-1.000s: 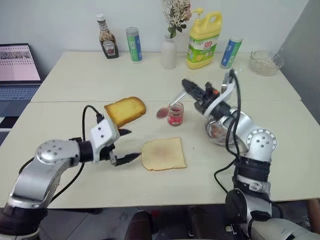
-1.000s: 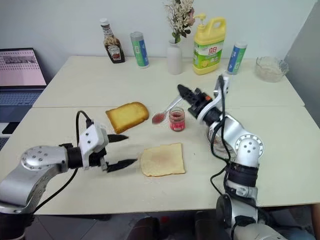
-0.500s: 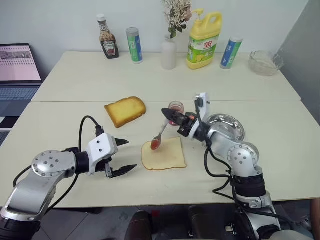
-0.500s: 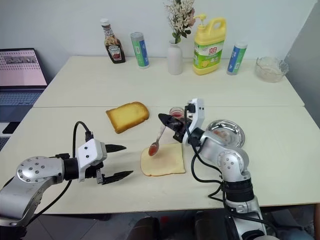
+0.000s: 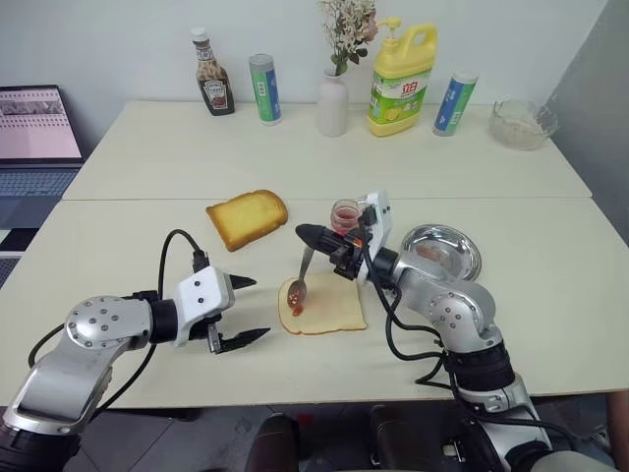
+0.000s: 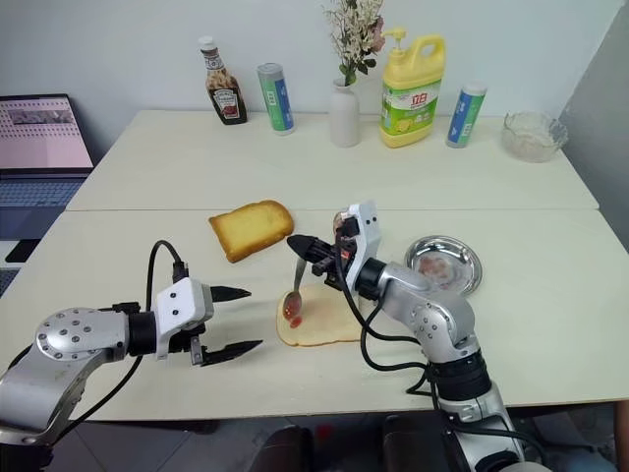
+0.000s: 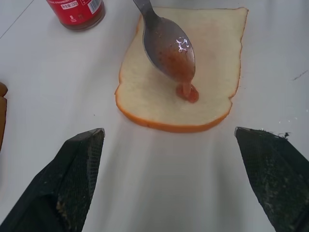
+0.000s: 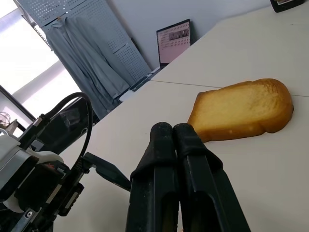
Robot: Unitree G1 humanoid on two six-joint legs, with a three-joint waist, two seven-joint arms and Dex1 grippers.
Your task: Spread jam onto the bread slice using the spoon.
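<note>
A pale tabletop (image 5: 147, 167) fills the scene, with a laptop (image 5: 37, 128) at its far left edge and a row of bottles and a vase of flowers (image 5: 334, 69) along the far side. Reading from the left, we see the left gripper (image 5: 243, 311) resting low over the near table, its two black fingers spread wide apart and empty, pointing toward the bread slice (image 5: 322, 305). Beyond it lies the thicker golden toast (image 5: 246, 216), untouched. At centre, we find the change that matters: a second ago the spoon (image 5: 299, 279) hung loaded over the jam jar (image 5: 344, 216); now the right gripper (image 5: 313, 236), fingers pressed together on the spoon handle, has swung it leftward and down, so the bowl tilts onto the left part of the bread slice. In the left wrist view, a first dab of jam (image 7: 186, 92) runs from the spoon's tip onto the bread near its rounded end. We judge that transfer has just begun and spreading proper is yet to come; most of the slice is bare. To the right, the steel dish (image 5: 442, 252) sits apart from the action, and a glass bowl (image 5: 521, 122) stands at the far right corner.
</note>
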